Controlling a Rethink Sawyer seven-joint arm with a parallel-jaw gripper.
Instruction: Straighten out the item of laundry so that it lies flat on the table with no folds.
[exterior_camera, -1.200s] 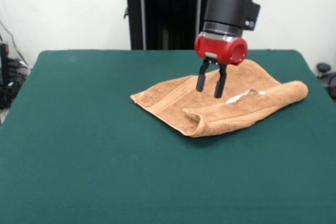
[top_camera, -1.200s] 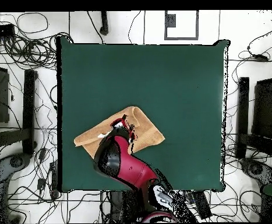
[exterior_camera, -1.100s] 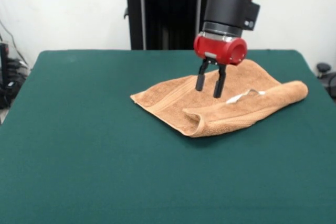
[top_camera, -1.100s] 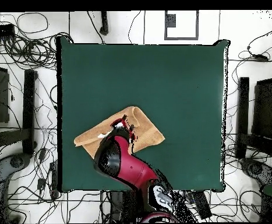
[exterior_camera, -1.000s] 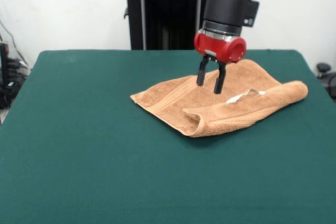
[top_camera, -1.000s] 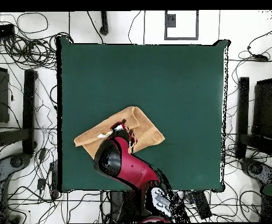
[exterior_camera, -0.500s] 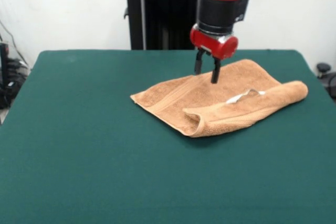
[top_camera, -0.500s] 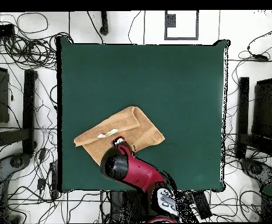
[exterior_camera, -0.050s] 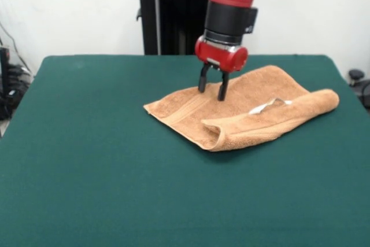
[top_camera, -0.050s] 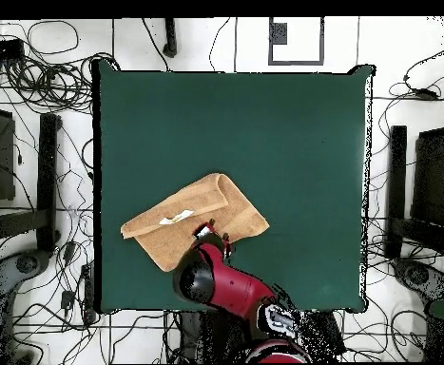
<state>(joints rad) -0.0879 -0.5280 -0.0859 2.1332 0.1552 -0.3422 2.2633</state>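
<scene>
Folded towel (exterior_camera, -0.050s: 231,105) on the green table (exterior_camera, -0.050s: 104,160), the gripper (exterior_camera, -0.050s: 211,87) poised over its far part.

The towel lies at about eight o'clock from the table's centre in the overhead view – its near edge in the front view is doubled back into a thick roll running from the fold at seven o'clock toward the corner at three o'clock. A small white label (exterior_camera, -0.050s: 263,107) shows on the roll. The gripper's two black fingers (exterior_camera, -0.050s: 203,81) stand apart, holding nothing; their tips seem to sit just above the cloth, though contact is hard to judge.
</scene>
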